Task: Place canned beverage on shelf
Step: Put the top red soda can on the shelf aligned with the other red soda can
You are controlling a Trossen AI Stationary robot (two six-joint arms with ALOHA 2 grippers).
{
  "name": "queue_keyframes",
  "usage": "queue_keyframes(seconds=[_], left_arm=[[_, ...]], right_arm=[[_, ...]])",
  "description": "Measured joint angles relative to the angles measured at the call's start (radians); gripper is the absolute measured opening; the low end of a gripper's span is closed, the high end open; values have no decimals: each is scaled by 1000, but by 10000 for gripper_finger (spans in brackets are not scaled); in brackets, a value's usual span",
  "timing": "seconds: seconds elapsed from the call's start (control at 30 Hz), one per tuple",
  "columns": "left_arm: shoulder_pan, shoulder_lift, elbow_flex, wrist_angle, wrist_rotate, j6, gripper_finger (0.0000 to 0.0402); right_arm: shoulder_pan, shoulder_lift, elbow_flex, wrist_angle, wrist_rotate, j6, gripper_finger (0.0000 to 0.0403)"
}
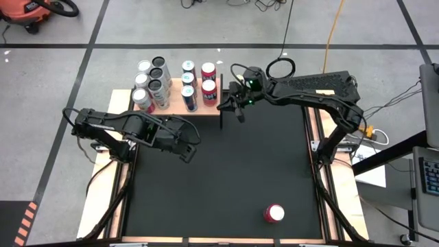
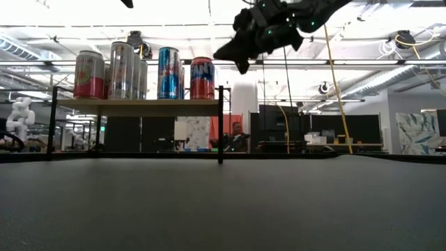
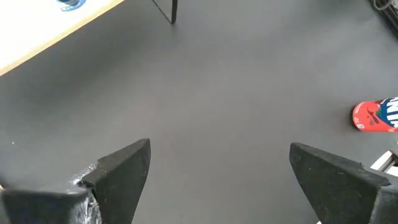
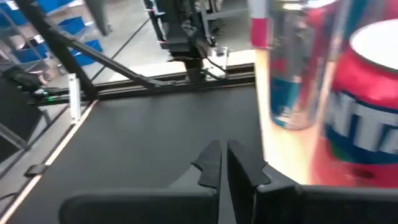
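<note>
- Left gripper [image 1: 186,154] hangs over the counter [image 1: 219,178] with jaws spread wide, holding nothing.
- The shelf [image 1: 175,100] already carries several upright cans [image 1: 159,85].
- Right gripper [image 1: 230,104] sits just off the shelf's end, jaws clenched on nothing.
- One red can [image 1: 274,213] lies on the counter, well apart, unshelved.
- I'd judge the job mostly done.
- Can lettering is unreadable.

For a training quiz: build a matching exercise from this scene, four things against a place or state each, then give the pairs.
Things:
1. left gripper
2. right gripper
3. lone red can
4. shelf

States or places:
A. holds many cans in rows
B. shut, empty, beside the shelf's end
C. on the black mat, near edge
D. open, above bare mat

Pairs: 1-D, 2-B, 3-C, 4-A
</note>
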Motion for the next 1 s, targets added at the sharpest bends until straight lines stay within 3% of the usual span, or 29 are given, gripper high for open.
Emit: queue_keyframes(seconds=[0.27,1.0], left_arm=[[0,0,0,0,-2,-18,384],[0,0,0,2,3,-19,384]], right_arm=[[-29,51,1,179,31,38,1],[-29,145,1,313,112,68,0]])
